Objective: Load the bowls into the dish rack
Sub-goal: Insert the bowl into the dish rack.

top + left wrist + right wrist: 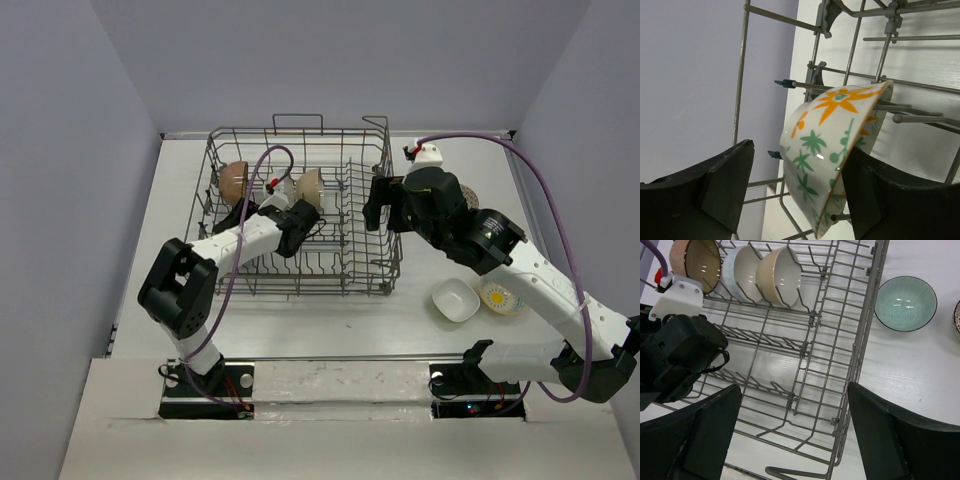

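**Floral bowl on edge among the tines, left jaws spread**

I have the left gripper [799,160] inside the rack [320,275], its jaws standing wide about the floral bowl [830,145]. One pad is clear of the bowl. The other sits against or just beside the rim, and I cannot tell which. The bowl is tilted on edge, its rim propped on round-tipped tines [920,119] just ahead of the fingers [725,190]. I judge that the rack, not the gripper, carries it. The lean probably suits the tine spacing, which holds a curved wall upright.

In the right wrist view a row of three bowls [742,270] stands on edge the same way. I cannot tell whether the floral one is among them.

The right gripper [795,387] hangs wide and empty above the rack's side wall. A teal bowl [905,302] lies mouth-up on the table [920,380] ahead of it, outside the rack, and is likely the next pick.

Materials:
- **Floral bowl:** glossy glazed ceramic, white with orange and green flowers.
- **Teal bowl:** fine concentric ribbing inside.
- **Rack:** thin grey wire with grid sides.
- **Fingers:** matte black and blocky.
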`<action>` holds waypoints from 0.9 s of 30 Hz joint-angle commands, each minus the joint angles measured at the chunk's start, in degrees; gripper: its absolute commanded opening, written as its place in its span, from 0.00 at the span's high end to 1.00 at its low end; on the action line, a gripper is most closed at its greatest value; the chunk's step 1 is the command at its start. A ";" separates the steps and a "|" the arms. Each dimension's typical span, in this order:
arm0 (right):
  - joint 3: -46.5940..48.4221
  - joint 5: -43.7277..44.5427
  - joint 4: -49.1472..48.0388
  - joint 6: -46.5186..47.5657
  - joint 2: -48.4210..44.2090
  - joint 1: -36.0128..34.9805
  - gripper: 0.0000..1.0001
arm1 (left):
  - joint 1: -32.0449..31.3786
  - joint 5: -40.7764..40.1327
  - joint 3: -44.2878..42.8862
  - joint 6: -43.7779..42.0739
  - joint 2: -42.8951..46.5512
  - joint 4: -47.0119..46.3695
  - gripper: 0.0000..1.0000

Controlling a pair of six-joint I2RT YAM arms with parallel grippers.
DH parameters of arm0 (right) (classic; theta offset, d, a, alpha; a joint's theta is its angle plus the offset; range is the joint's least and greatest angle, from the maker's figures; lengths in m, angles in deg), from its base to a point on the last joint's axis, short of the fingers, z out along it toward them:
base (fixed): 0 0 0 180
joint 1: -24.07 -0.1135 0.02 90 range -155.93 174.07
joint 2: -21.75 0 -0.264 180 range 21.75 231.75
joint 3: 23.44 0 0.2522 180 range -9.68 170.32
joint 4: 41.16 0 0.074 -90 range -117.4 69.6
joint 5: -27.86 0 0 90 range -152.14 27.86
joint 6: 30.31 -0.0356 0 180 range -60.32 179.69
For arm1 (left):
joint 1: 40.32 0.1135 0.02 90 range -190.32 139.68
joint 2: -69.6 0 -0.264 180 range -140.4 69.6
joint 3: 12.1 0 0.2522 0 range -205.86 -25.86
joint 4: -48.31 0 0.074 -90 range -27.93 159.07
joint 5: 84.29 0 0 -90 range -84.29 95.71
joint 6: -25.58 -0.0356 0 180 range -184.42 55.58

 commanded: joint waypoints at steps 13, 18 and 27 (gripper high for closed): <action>2.05 0.60 -0.54 0.97 0.16 -0.46 0.08 | 0.14 4.70 -2.01 -0.90 11.34 -1.96 0.16; 2.22 0.69 -0.28 0.88 0.33 -0.46 0.08 | 0.05 9.45 -2.27 -3.45 13.70 -3.90 0.16; 3.27 0.78 0.08 0.71 1.12 -0.46 0.08 | 0.05 16.92 -2.88 -7.05 20.12 -6.54 0.16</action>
